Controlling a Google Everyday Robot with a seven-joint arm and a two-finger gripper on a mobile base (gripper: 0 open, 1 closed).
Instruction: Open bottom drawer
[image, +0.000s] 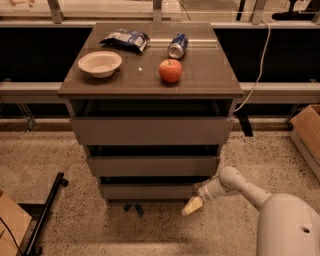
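Note:
The bottom drawer (150, 190) is the lowest of three grey-brown fronts of a cabinet, plain and handleless, with a dark gap above it. My gripper (192, 205) hangs at the end of a white arm that comes in from the lower right. It sits just below and in front of the drawer's right end, its pale fingertip (190, 207) pointing down-left towards the floor. The middle drawer (152, 165) and the taller top drawer (151, 131) are above.
On the cabinet top (210, 75) are a white bowl (100, 63), a red apple (170, 70), a lying can (177, 45) and a chip bag (125, 39). A cardboard box (306, 135) stands at right, another at lower left, and a black bar (45, 215) lies on the speckled floor.

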